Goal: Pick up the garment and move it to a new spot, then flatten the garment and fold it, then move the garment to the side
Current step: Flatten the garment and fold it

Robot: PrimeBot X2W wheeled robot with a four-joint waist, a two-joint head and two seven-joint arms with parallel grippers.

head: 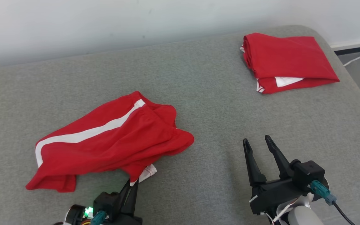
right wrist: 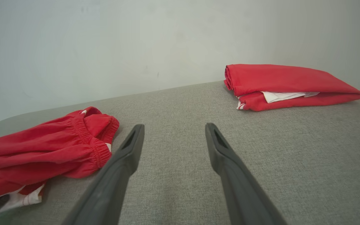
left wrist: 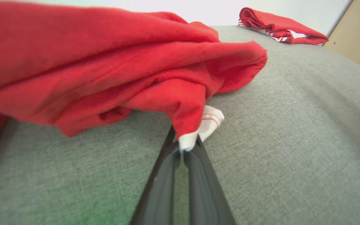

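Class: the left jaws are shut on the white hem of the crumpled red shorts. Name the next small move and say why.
Probably raise the left gripper slightly: its jaws pinch the white hem of the crumpled shorts, which lie bunched on the grey cushion, and relocating them needs them lifted first.

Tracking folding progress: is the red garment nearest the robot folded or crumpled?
Crumpled. The garment lies in loose, uneven bunches with its waistband rumpled, and one white corner is pinched by the left gripper.
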